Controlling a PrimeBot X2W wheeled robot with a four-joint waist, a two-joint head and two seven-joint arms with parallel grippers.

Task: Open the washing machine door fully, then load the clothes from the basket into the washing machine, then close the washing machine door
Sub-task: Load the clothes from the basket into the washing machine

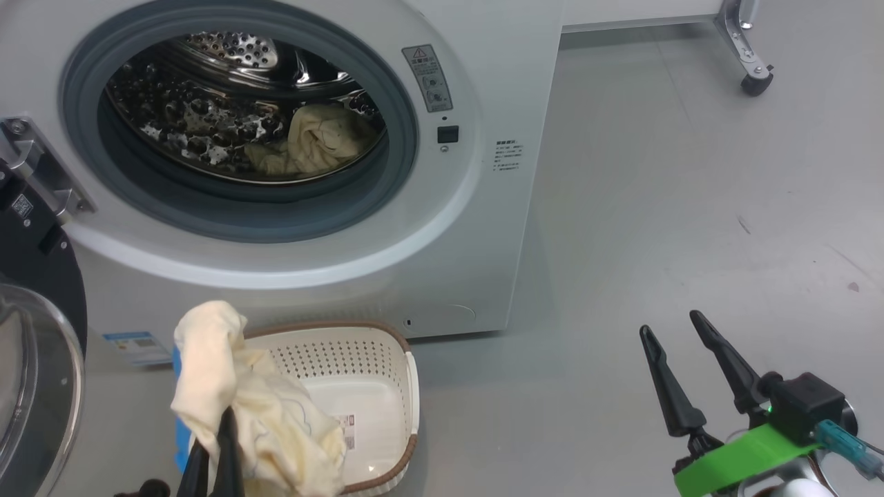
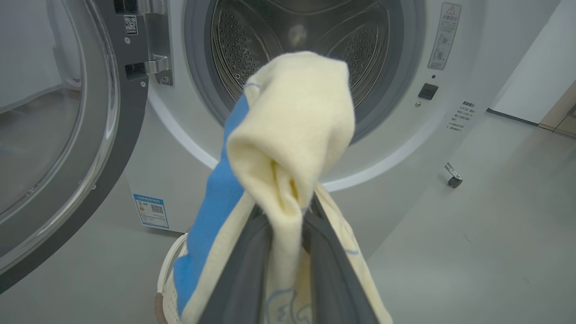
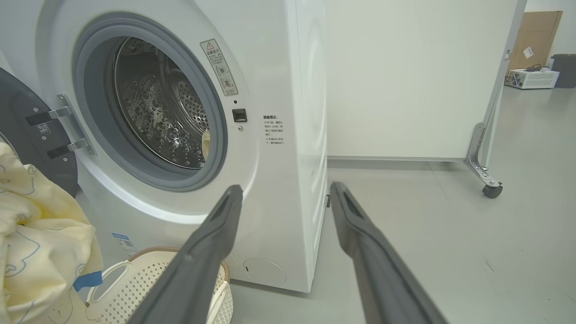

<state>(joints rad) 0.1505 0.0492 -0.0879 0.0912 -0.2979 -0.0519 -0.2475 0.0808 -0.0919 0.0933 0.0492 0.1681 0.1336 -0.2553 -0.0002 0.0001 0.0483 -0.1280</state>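
Note:
The washing machine (image 1: 483,207) stands with its door (image 1: 41,345) swung open to the left. One cream-yellow garment (image 1: 311,141) lies inside the steel drum. My left gripper (image 1: 222,421) is shut on another piece of the clothes (image 1: 262,414), lifted above the basket (image 1: 407,386), which looks empty beneath it. In the left wrist view the cloth (image 2: 292,135), with a blue patch, bulges up between the fingers (image 2: 247,261) of that gripper (image 2: 285,207), in front of the drum opening. My right gripper (image 1: 670,324) hangs open and empty over the floor to the right of the basket.
A white panel on a castor (image 1: 756,79) stands behind the machine at the right. Bare grey floor (image 1: 690,207) stretches right of the machine. The open door's glass bulge takes up the left side. A blue sticker (image 1: 135,345) marks the machine's lower front.

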